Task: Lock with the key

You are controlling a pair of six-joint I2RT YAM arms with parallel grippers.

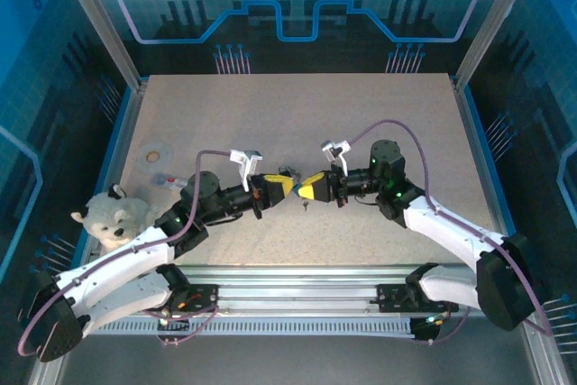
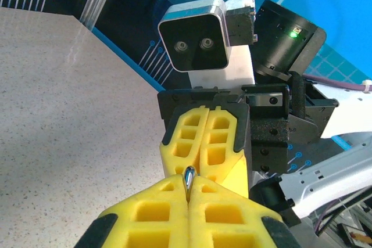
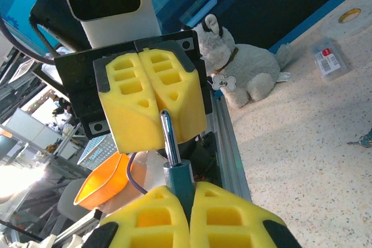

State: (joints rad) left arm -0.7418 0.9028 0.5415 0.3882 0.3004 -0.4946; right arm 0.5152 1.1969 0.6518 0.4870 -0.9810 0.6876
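Note:
A padlock with a teal body (image 3: 181, 177) and a silver shackle (image 3: 168, 135) is held above the table's middle. My right gripper (image 3: 189, 198) is shut on the teal body. The shackle rises to my left gripper (image 2: 189, 193), which is shut on its rounded silver top (image 2: 189, 177). The two sets of yellow fingertips nearly touch, left gripper (image 1: 288, 186) against right gripper (image 1: 308, 190). A small dark item (image 1: 305, 206) lies on the table just below them; it may be the key, but it is too small to tell.
A white plush dog (image 1: 114, 220) sits at the near left by the left arm. A tape roll (image 1: 155, 153) and a small clear packet (image 1: 168, 180) lie further back on the left. A metal rail (image 1: 297, 274) borders the near edge.

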